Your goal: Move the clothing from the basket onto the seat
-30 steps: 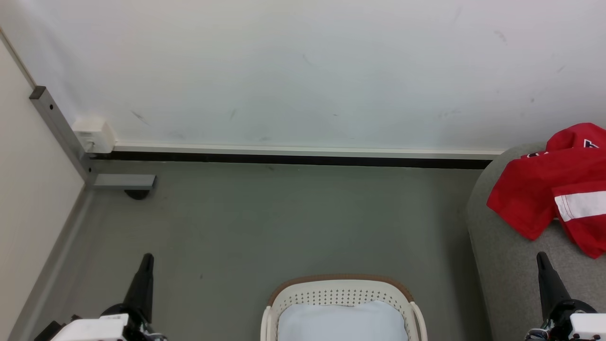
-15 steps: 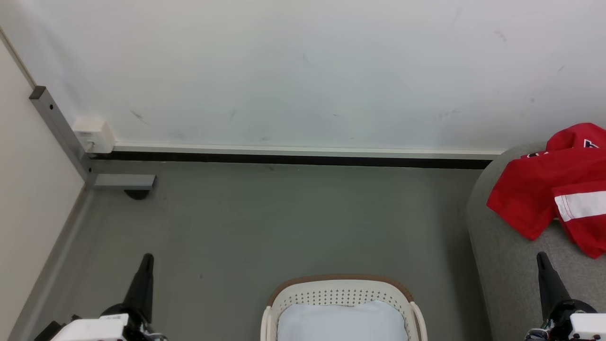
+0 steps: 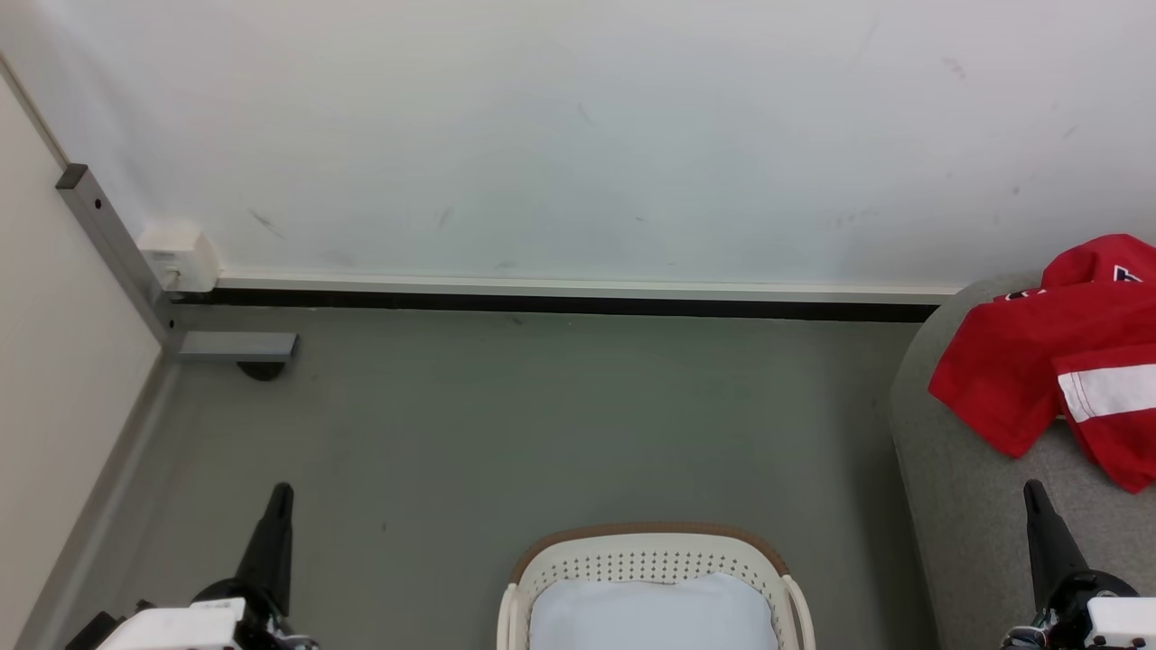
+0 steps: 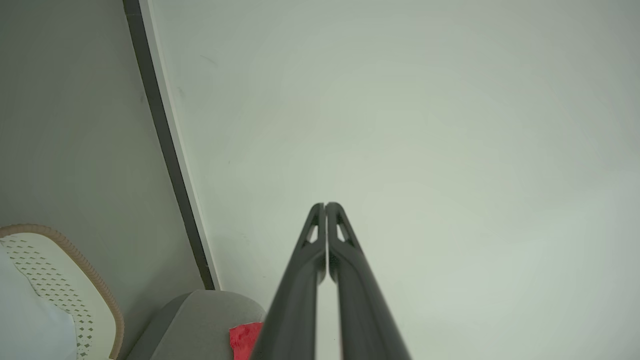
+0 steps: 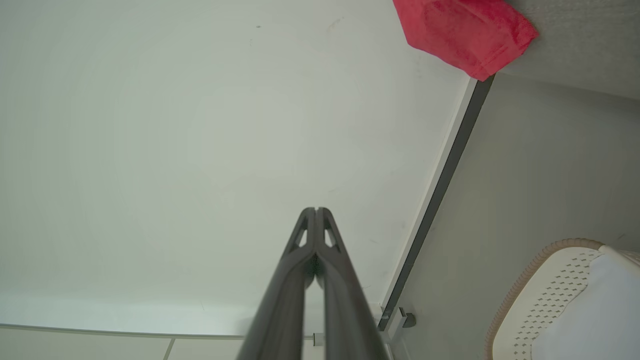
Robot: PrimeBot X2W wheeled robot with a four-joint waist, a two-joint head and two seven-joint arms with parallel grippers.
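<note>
The red jersey (image 3: 1066,352) with a white stripe lies crumpled on the grey seat (image 3: 966,506) at the right edge; a corner of it shows as the jersey (image 5: 462,32) and the jersey (image 4: 244,340). The cream basket (image 3: 650,546) with a brown rim stands on the floor at bottom centre and holds a pale blue cloth (image 3: 652,612). My left gripper (image 3: 282,492) rests at lower left, shut and empty, as the left gripper (image 4: 325,205) confirms. My right gripper (image 3: 1031,487) sits at lower right over the seat, fingers together, seen as the right gripper (image 5: 316,209).
Grey floor (image 3: 542,424) stretches between the basket and the white wall (image 3: 578,135). A grey metal post with a foot (image 3: 235,345) and a small white box (image 3: 178,255) stand in the left corner. A pale panel (image 3: 54,379) lines the left side.
</note>
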